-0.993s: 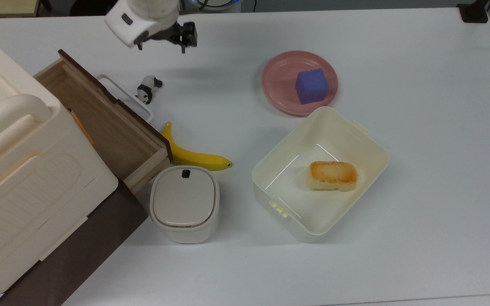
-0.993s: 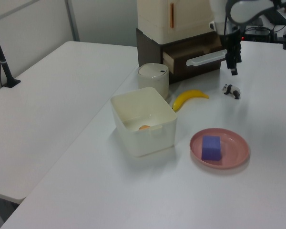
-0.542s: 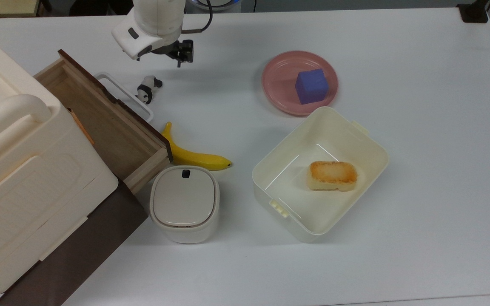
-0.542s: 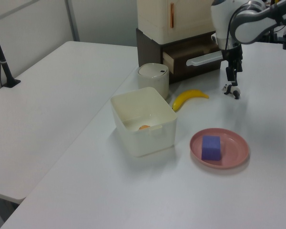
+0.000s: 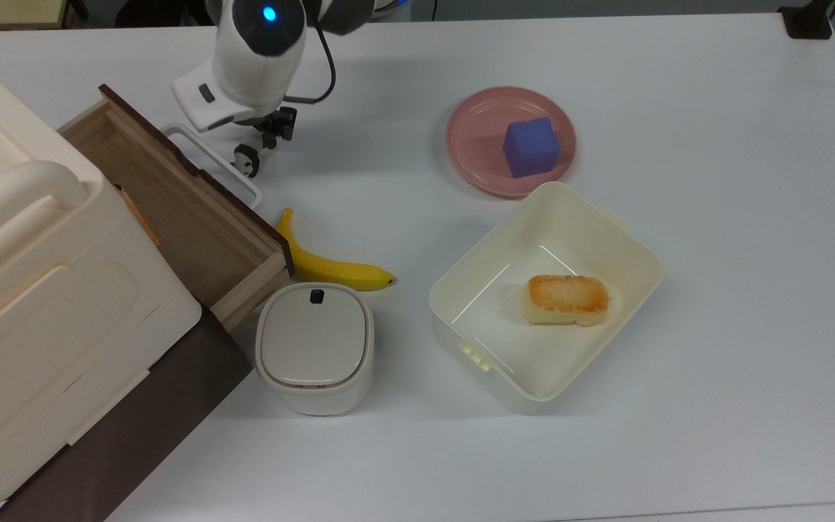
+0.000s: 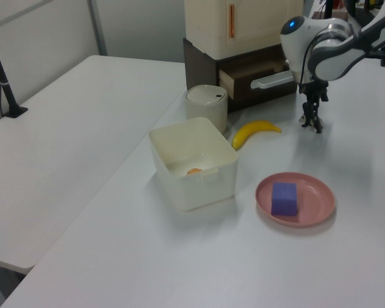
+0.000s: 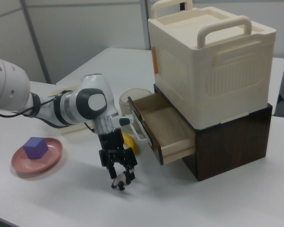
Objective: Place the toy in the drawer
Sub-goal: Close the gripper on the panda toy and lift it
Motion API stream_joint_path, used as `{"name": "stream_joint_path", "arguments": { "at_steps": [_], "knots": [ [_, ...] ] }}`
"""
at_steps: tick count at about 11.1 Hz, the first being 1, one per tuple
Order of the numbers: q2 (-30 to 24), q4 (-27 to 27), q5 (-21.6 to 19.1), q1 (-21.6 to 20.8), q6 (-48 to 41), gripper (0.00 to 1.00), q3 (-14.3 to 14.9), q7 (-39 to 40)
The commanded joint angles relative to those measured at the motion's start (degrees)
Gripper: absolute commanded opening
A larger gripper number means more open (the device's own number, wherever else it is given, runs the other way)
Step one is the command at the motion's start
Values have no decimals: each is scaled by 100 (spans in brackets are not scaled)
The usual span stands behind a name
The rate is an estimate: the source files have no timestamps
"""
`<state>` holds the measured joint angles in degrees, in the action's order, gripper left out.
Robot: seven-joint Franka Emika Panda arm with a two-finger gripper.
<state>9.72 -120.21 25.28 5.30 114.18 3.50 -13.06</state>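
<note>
Item: toy (image 7: pixel 119 181), on the worktop (image 5: pixel 678 362) just outside the drawer (image 7: pixel 168 126) handle. Gripper (image 7: pixel 120 176): fingers spread, straddling the toy, not yet pinching. Handling advice: centre on the body, close gently; the small figurine may tip or squirt sideways.

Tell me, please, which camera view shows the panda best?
The right view: the panda stands unobstructed on the table beneath the pincer. In the top view the arm covers part of it; in the left view it is a speck.
</note>
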Motion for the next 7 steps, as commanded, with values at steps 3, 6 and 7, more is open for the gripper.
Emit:
{"name": "stream_joint_path", "arguments": {
  "at_steps": [3,6,7],
  "knots": [
    [390,-46,302,-91,140,83,-7,-364],
    [399,-20,284,-65,149,53,-7,-373],
    [399,-11,267,-64,149,39,-16,-373]
  ]
}}
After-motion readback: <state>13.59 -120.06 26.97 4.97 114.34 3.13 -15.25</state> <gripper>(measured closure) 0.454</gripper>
